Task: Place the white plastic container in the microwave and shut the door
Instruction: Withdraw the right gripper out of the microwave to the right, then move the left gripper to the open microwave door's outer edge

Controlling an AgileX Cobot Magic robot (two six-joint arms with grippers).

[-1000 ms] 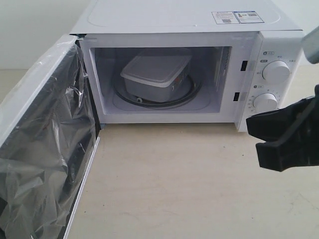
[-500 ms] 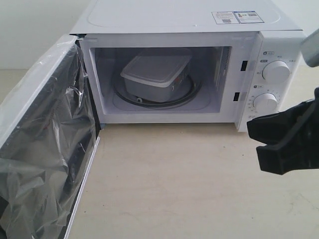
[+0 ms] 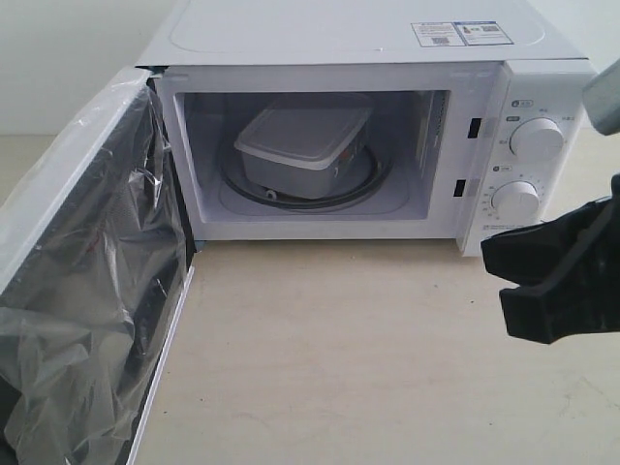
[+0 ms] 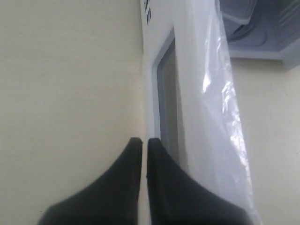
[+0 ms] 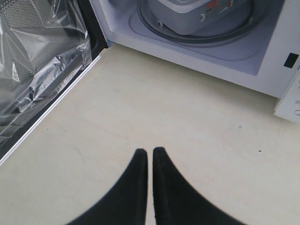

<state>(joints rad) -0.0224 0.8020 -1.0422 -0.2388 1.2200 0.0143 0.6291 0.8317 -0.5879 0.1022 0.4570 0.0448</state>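
The white plastic container [image 3: 300,140] sits with its lid on, on the glass turntable [image 3: 360,190] inside the microwave [image 3: 339,39]. The right wrist view shows the container [image 5: 197,16] in the cavity too. The door [image 3: 87,291] stands swung wide open at the left, draped in clear film. My left gripper [image 4: 140,141] is shut and empty, close against the door's outer face [image 4: 168,103] beside its window; contact cannot be told. It is hidden in the exterior view. My right gripper [image 3: 496,276] is shut and empty over the table, in front of the dials.
Two round dials [image 3: 536,139] sit on the microwave's right panel. Loose film [image 4: 225,93] hangs off the door. Beige tabletop [image 3: 339,358] stretches in front of the cavity. The door's inner side with film [image 5: 37,70] shows in the right wrist view.
My right gripper has barely moved. The container, door and microwave have not moved.
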